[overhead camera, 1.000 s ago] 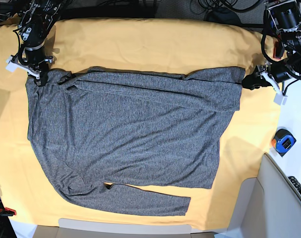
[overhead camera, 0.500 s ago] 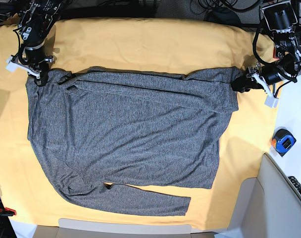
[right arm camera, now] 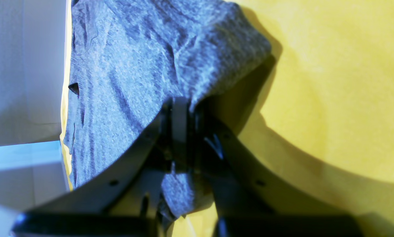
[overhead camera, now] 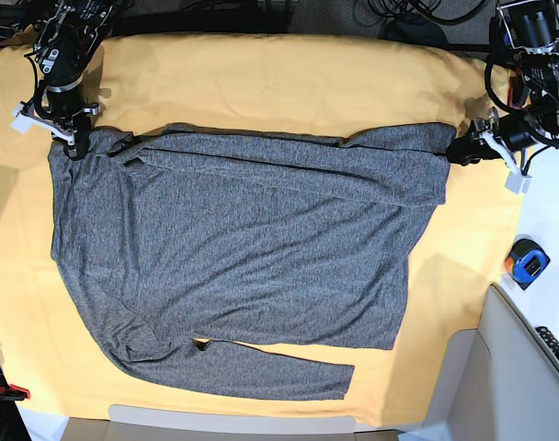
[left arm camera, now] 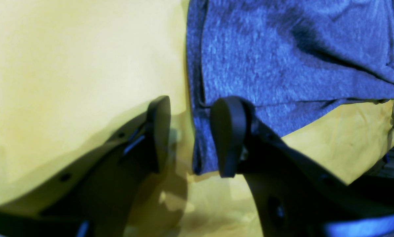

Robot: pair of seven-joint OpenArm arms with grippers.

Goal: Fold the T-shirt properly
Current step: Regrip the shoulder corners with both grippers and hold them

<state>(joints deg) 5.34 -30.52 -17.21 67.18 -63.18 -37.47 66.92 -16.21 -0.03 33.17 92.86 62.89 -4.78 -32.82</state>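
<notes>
The heather-grey T-shirt (overhead camera: pixel 243 248) lies spread flat on the yellow cloth (overhead camera: pixel 279 83), with one long sleeve folded across its top and the other along its bottom edge. My right gripper (overhead camera: pixel 73 142) is at the shirt's top left corner. In the right wrist view it (right arm camera: pixel 182 108) is shut on a pinch of grey fabric (right arm camera: pixel 134 65). My left gripper (overhead camera: pixel 457 151) is at the shirt's top right corner. In the left wrist view it (left arm camera: pixel 192 138) is open, and the shirt's edge (left arm camera: pixel 200 148) lies between its two fingers.
An orange and blue tape measure (overhead camera: pixel 526 262) sits off the cloth at the right. A white bin (overhead camera: pixel 528 367) stands at the lower right corner. Cables lie beyond the cloth's far edge.
My left gripper pushed left into the shirt's corner half a second ago, then drew back right to about where it was. The right gripper has not moved.
</notes>
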